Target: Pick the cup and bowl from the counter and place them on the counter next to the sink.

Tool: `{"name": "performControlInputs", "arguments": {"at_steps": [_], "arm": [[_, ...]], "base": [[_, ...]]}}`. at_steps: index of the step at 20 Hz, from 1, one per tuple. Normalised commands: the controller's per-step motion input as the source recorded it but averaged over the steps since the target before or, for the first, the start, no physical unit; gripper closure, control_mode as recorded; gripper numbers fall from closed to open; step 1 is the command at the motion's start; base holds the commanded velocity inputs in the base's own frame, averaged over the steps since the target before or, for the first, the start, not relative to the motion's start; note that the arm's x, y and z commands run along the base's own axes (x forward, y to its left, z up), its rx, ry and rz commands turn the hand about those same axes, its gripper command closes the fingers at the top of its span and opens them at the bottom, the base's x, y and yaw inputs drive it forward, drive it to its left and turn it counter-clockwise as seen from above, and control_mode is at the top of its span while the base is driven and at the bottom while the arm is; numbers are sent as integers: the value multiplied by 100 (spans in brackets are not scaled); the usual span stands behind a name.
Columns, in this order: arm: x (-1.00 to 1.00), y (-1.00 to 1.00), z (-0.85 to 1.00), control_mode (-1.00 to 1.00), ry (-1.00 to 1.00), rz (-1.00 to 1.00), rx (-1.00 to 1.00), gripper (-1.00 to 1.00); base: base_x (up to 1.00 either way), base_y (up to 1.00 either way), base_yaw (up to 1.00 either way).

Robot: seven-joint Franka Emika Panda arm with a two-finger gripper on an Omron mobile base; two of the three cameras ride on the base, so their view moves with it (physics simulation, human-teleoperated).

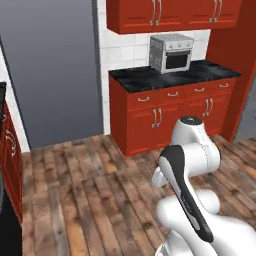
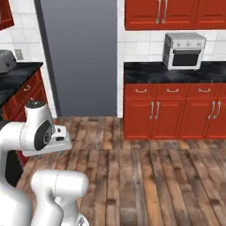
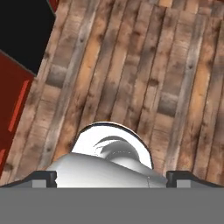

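Your pincer [image 3: 112, 177] stands with its two dark fingertips [image 3: 43, 177] spread wide at the bottom of the hand view, and nothing lies between them or touches them. It looks straight down at the wooden plank floor [image 3: 144, 74], with a red cabinet front [image 3: 11, 100] at the left edge of that view. From the base views you see the white arm [image 1: 192, 165] folded low over the floor, well apart from any worktop. Across the room the counter [image 1: 150, 79], black marble over red cabinets [image 2: 172, 114], carries a silver toaster oven [image 1: 171, 52]. A second black stretch of counter [image 2: 17, 73] runs along the left of the right base view, bearing a grey toaster [image 2: 5, 61]. A tall grey panel [image 2: 79, 53] stands between the two.
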Motion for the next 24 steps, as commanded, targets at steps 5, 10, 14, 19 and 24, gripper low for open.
{"name": "performControlInputs", "arguments": {"at_steps": [5,10,14,19,24], "arm": [[0,0,0,100,0,0,0,-100],[0,0,0,100,0,0,0,-100],[0,0,0,100,0,0,0,-100],[0,0,0,100,0,0,0,-100],[0,0,0,100,0,0,0,-100]], "base": [[38,-1,-79],[63,2,-74],[100,44,-47],[100,26,-37],[98,-21,-43]]}}
